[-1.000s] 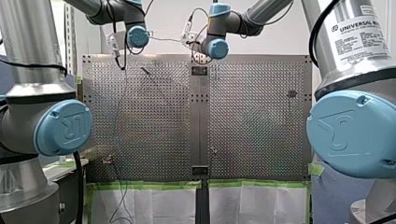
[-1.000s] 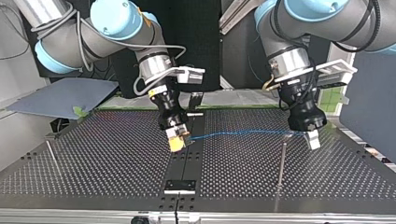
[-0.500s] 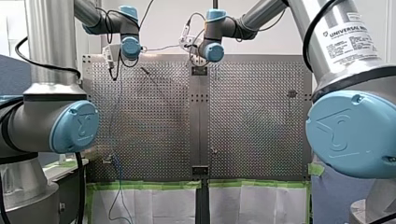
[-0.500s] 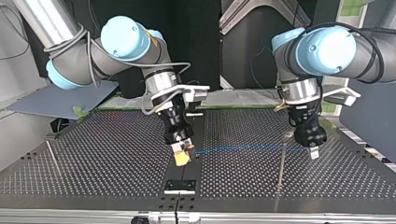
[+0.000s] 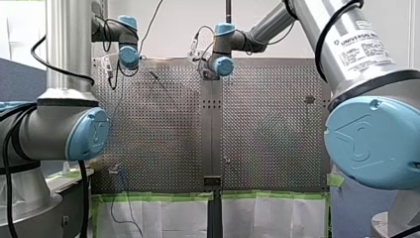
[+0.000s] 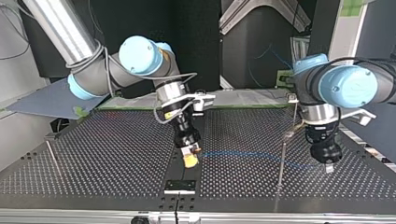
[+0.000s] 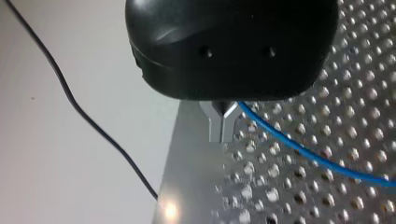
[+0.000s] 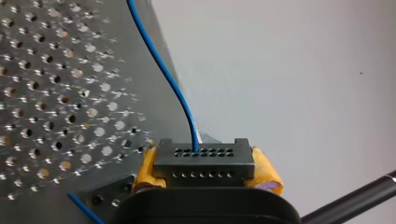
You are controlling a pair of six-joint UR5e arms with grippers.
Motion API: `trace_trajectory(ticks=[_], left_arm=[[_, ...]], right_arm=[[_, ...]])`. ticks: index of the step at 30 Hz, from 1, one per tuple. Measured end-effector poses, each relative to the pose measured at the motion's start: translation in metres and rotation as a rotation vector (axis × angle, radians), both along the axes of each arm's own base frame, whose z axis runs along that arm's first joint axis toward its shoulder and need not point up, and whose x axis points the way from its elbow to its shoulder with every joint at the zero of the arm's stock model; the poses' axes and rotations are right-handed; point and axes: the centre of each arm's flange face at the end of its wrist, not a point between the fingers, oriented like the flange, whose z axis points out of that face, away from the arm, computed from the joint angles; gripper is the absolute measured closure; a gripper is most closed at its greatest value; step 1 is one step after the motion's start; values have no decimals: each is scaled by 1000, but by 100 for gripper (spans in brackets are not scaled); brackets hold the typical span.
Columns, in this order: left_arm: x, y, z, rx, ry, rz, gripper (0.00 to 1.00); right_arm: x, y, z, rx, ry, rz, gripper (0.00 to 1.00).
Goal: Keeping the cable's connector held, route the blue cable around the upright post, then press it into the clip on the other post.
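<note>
My left gripper (image 6: 328, 166), pinching the cable (image 6: 243, 153), has swung past the post (image 6: 281, 163); my right gripper (image 6: 189, 160) clamps the connector (image 8: 204, 164); wrap begun.

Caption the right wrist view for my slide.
Right gripper clamps the dark connector; blue cable leads ahead over the perforated table.

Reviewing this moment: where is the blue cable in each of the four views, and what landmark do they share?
Front view: cannot pick it out.
Top view: blue cable runs from my right tool, across the upright post, to my left tool.
Left wrist view: blue cable leaves my left tool over the holes.
Right wrist view: blue cable rises from the connector between the yellow pads.
Shared landmark: the perforated table.
</note>
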Motion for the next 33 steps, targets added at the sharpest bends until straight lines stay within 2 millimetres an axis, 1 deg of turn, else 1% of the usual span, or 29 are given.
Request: trace_trajectory(ticks=[4,10,13,19,26,29,33], left_arm=[[9,5,-4,3,6,-22,100],[13,-2,-5,1,3,-83,100],[17,-6,-10,-1,8,-113,100],[32,-12,-33,6,50,-173,100],[50,-21,-67,13,98,-247,100],[53,-24,-73,15,106,-280,100],[54,-27,-75,13,106,-297,100]], right_arm=[[5,-4,-13,7,9,3,100],[12,-10,-31,18,21,6,100],[14,-12,-39,23,26,6,100],[18,-16,-54,37,39,6,100],[21,-22,-75,58,60,-1,100],[23,-24,-87,68,76,-5,100],[26,-26,-106,85,102,-9,100]])
